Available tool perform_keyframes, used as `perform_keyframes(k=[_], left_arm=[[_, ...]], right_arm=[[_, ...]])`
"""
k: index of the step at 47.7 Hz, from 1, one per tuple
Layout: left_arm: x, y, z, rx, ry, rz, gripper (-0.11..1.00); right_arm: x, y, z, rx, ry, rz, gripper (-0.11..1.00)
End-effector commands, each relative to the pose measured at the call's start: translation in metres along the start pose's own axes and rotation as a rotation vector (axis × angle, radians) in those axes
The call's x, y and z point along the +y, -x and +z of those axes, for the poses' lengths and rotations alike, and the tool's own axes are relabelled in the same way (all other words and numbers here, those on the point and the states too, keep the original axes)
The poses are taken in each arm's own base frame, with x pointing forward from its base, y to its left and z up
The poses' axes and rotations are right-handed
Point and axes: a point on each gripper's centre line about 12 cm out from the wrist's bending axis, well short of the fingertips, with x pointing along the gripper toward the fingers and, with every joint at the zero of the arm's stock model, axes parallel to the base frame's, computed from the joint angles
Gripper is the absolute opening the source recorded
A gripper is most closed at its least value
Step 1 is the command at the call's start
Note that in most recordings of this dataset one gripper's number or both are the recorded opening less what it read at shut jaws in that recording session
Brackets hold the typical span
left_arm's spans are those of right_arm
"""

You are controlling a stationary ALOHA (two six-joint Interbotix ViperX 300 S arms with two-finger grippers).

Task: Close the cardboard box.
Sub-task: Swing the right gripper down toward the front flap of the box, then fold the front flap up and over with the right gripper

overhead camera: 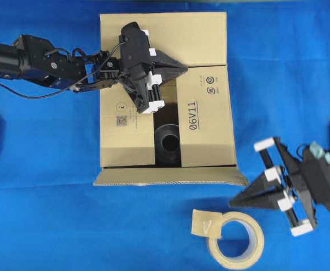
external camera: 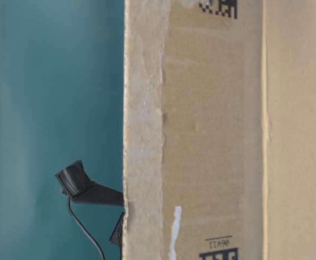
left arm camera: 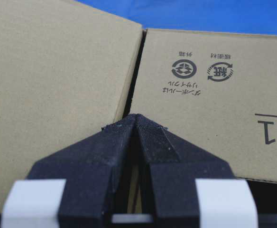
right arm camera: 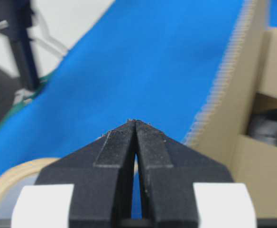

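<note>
A: Where were we with the cardboard box [overhead camera: 165, 96]?

B: It sat upper centre on the blue surface [overhead camera: 46, 226]. Side flaps were nearly down, a gap remaining; our left hand [overhead camera: 179, 69], pinched shut and empty, pressed there.

A: And the next move?

B: We judged the lower flap needed folding. Our right hand [overhead camera: 237, 200], closed on nothing, had open room beside the tape roll [overhead camera: 236, 241].

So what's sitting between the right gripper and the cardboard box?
Only bare blue cloth, per the overhead view: the shut right gripper hangs clear of the cardboard box; the tape roll lies below that line.
</note>
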Motion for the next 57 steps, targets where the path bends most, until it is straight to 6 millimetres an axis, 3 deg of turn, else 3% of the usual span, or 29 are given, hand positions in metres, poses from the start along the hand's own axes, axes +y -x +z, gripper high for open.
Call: perform_keyframes(k=[1,16,29,40,57], left_arm=[[-0.002,0.003,0.007,-0.017,0.002,-0.004,0.0],[-0.003,0.004,0.007,-0.017,0.002,-0.005,0.0],[-0.003,0.003,0.009,-0.022,0.003,-0.007,0.0],[-0.003,0.003,0.009,-0.022,0.003,-0.007,0.0],[-0.003,0.003,0.011,-0.028,0.003,-0.005,0.0]], right_arm=[[-0.014,0.006,0.012,-0.05,-0.017,-0.043,0.0],[-0.069,0.018,0.012,-0.051,-0.073,-0.23,0.0],[-0.102,0.007,-0.018,0.076,-0.148,-0.333,0.0],[-0.109,-0.008,-0.045,0.179,-0.178,-0.348,0.0],[-0.111,-0.01,-0.046,0.183,-0.197,-0.356,0.0]])
